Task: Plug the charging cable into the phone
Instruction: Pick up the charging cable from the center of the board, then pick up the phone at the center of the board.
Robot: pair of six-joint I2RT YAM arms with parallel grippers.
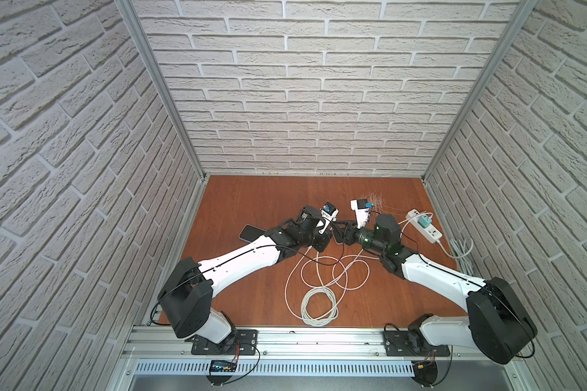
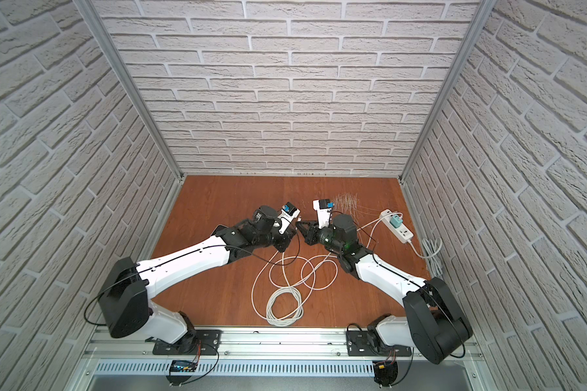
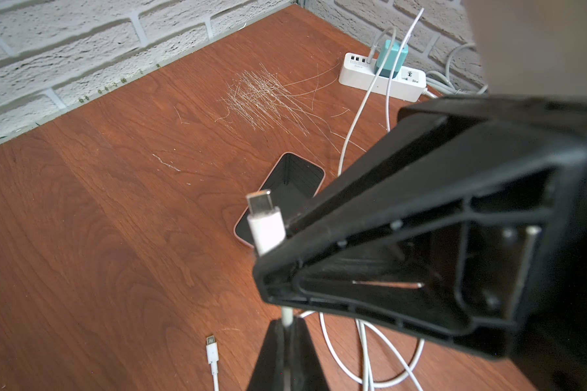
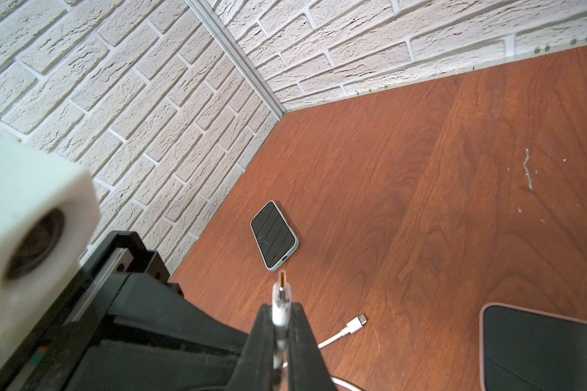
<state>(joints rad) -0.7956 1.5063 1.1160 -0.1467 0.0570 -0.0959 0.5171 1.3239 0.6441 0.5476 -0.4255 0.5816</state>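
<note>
On my feeds both arms meet over the middle of the table [image 1: 268,203], and the work is held up off the wood. My right gripper [image 4: 281,309] is clamped on the white plug [image 4: 281,291]. It grips the body so that the metal tip sticks out past the fingertips. My left gripper [image 3: 286,326] is squeezed tight as well, pinching the cable [image 3: 287,314] just behind that plug. The two grippers sit nearly tip to tip with only a short stretch of cable between them. Two phones lie flat, screens up. The grey phone [image 4: 273,235] lies near the left wall, partly covered by the left arm in both top views. In the right wrist view its port end faces the plug tip, and the two are apart. The pink phone [image 3: 285,184] lies below the grippers, on the side toward the power strip [image 1: 424,230], and I cannot make it out in either top view. A loose plug [image 4: 354,323] on another white lead rests on the table close to the grippers. The strip sits at the right rear with a teal charger [image 1: 422,222] plugged into it and white leads running off it. Those leads fall into loops [image 1: 348,270] in front of the grippers, and a tighter coil [image 1: 319,304] lies near the front edge.
</note>
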